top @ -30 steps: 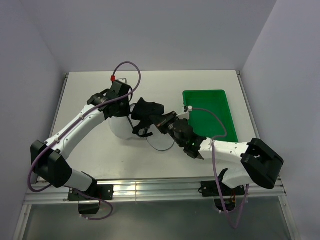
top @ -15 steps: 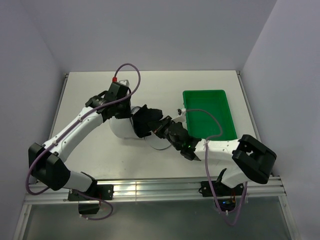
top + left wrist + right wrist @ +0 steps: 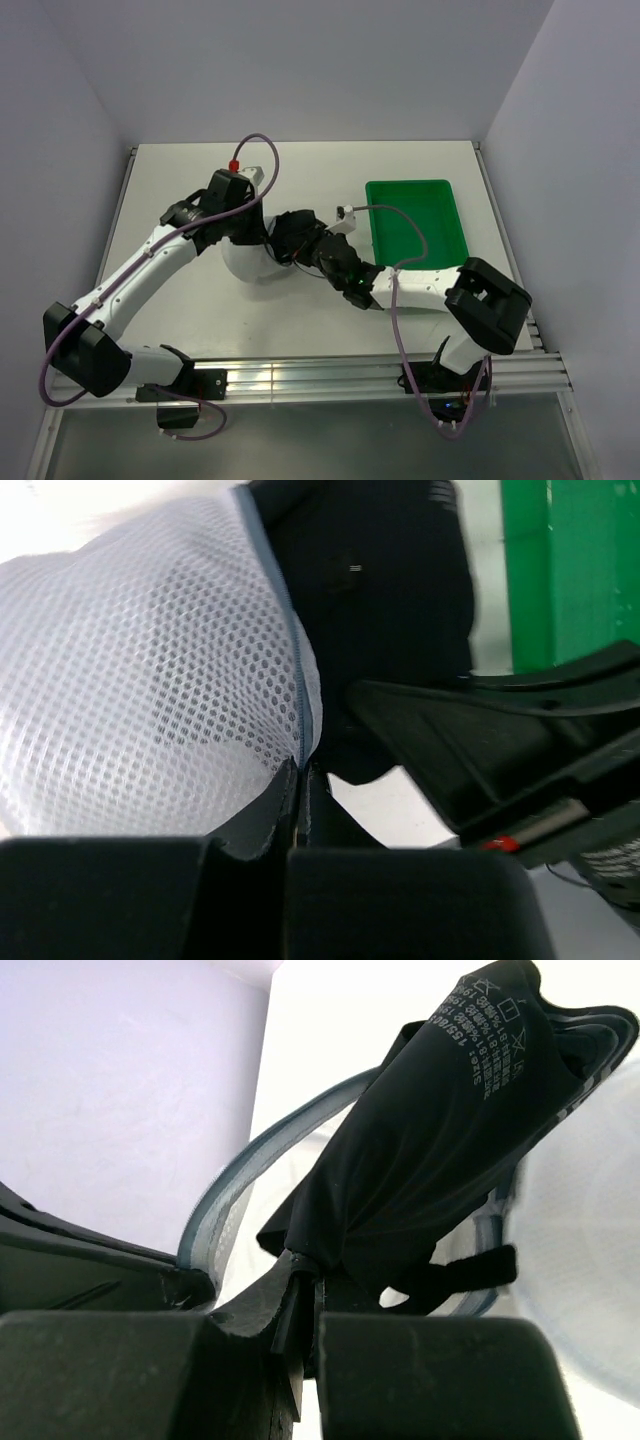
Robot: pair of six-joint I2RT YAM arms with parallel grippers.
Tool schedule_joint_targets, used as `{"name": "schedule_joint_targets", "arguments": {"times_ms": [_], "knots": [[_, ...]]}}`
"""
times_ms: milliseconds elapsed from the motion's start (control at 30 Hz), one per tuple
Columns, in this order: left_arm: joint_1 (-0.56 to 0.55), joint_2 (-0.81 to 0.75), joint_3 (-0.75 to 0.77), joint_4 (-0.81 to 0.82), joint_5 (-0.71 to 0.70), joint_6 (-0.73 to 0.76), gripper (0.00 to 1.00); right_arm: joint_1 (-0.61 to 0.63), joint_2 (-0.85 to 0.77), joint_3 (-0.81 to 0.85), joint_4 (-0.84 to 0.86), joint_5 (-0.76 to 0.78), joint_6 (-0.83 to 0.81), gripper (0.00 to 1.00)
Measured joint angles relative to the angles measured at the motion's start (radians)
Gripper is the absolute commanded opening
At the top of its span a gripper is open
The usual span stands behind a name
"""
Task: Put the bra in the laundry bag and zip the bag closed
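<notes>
Currently: bra [image 3: 440, 1130] at mouth of bag [image 3: 130, 680], centre of table [image 3: 400, 165], judged partly in. Grips: left gripper [image 3: 298, 780] pinched on bag rim; right gripper [image 3: 300, 1270] clamped on bra. Outstanding: full insertion, zipping.

Right gripper [image 3: 311, 244] pushed leftward, bra [image 3: 292, 230] (pinched) deeper into laundry bag [image 3: 245, 264] mouth

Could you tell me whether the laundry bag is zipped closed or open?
Open. The laundry bag's zipper rim gapes wide, and the bra, pinched by the right gripper, sits within that opening.
</notes>
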Motion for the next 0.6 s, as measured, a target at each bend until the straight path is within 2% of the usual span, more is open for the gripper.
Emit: {"name": "schedule_joint_targets", "arguments": {"times_ms": [200,433,600], "knots": [[0.002,0.009,-0.005,0.049,0.085,0.006,0.00,0.052,0.045,0.048,0.005,-0.023,-0.058,0.00],[0.011,0.013,-0.022,0.069,0.063,-0.003,0.00,0.061,0.145,0.060,0.138,-0.236,-0.125,0.00],[0.041,-0.018,-0.108,0.087,0.018,-0.021,0.00,0.060,0.187,0.054,0.215,-0.394,-0.156,0.00]]}}
